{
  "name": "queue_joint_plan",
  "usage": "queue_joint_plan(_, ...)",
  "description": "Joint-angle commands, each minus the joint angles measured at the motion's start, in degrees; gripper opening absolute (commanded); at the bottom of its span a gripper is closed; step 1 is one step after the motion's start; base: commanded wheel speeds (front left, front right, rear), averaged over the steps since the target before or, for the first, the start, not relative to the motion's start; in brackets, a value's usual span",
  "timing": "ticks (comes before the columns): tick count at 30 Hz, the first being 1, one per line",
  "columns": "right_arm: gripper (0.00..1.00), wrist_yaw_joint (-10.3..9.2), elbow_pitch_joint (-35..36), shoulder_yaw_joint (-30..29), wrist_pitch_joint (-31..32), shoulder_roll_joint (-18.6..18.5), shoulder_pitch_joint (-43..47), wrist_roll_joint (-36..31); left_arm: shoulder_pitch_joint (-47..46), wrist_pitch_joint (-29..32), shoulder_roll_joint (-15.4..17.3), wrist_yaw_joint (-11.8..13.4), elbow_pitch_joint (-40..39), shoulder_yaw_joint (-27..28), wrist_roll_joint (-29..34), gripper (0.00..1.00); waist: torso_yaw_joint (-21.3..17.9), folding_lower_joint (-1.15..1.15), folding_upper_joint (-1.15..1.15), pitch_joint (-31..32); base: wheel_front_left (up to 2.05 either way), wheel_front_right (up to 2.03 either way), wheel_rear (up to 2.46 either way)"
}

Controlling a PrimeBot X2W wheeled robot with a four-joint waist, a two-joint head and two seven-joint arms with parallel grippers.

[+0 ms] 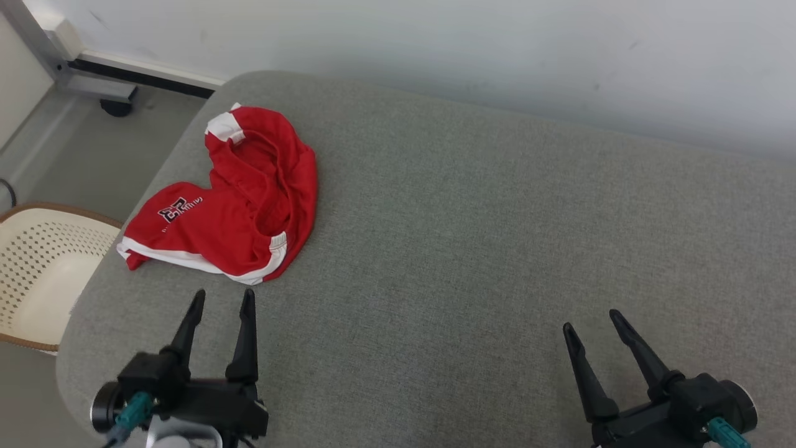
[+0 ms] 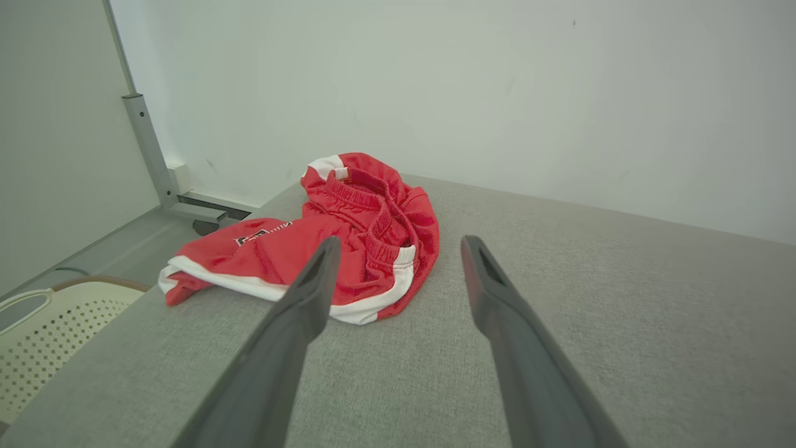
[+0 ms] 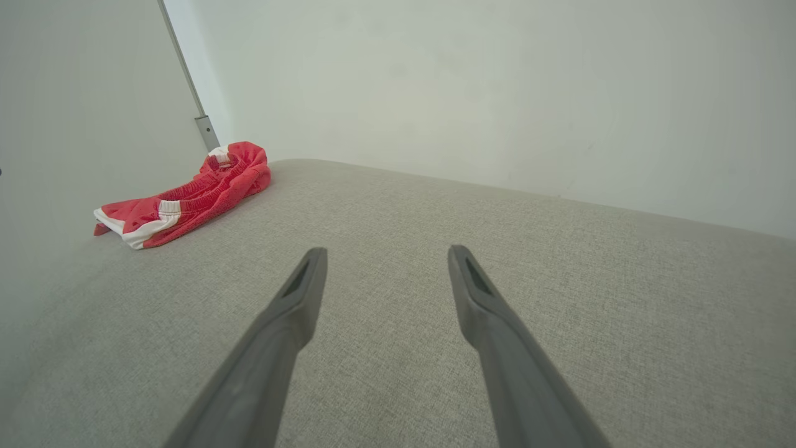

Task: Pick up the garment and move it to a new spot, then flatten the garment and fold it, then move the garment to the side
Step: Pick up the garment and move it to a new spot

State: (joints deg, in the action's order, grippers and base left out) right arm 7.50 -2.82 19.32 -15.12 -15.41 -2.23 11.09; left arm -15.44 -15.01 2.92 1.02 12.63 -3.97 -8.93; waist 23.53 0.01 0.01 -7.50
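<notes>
The red shorts lay in a heap on the grey pad. They were at its far left corner, close to the edge. They had white bands along the hems and a small black and white logo on 1 leg. The cloth was bunched up and folded over itself. The stretchy waist lay open on top. 1 leg stuck out toward the left edge of the pad.

The left gripper was near the shorts, on the side closest to the robot. Its 2 dark fingers were spread apart and empty. They pointed at the shorts, and in the head view the tips were a little way from the white hem. In the left wrist view, 1 finger hid a bit of the red cloth.

The right gripper was well apart from the shorts, over the bare right part of the pad. Its 2 fingers were spread wide too, and they were empty. In the right wrist view the shorts looked small, far off to the left.

A cream basket with little holes stood on the floor beside the left edge of the pad. A grey metal post stood by the white wall behind the pad.
</notes>
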Motion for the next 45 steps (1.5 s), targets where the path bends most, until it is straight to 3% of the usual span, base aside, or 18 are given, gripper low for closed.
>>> queue_joint_plan(1, 1.0, -0.02, 0.1, -0.2, 0.0, -1.0, -0.9, -0.3, -2.7, -0.2, 0.0, -0.5, 1.3, 0.7, -0.4, 1.0, -1.8, -0.01, -0.01, -3.8, 0.0, 0.0, 0.0)
queue_joint_plan(7, 1.0, -0.02, 0.5, -0.2, 0.0, -3.1, -2.8, -0.6, -11.1, -0.2, 0.6, -2.3, 7.5, 2.6, -0.1, 1.0, -2.9, -0.01, -0.01, -8.0, 0.0, 0.0, 0.0)
queue_joint_plan(14, 1.0, -0.02, 1.0, -0.3, 0.0, -5.1, -5.2, -0.6, -23.5, 0.2, 2.2, -4.1, 20.8, 3.5, -0.9, 1.0, -4.3, -0.01, -0.01, -12.7, 0.0, 0.0, 0.0)
queue_joint_plan(26, 1.0, -0.02, 0.8, -0.2, 0.0, -6.0, -7.8, -0.5, -40.5, 10.0, 6.3, -3.9, 41.3, 1.9, 0.2, 1.0, -6.7, -0.01, -0.01, -16.0, 0.0, 0.0, 0.0)
queue_joint_plan(45, 1.0, -0.02, 0.0, 1.1, 0.0, -5.2, -10.2, 0.2, -46.4, 18.3, 6.7, -6.1, 57.7, 0.1, -1.5, 1.0, -8.7, -0.01, -0.01, -17.6, 0.0, 0.0, 0.0)
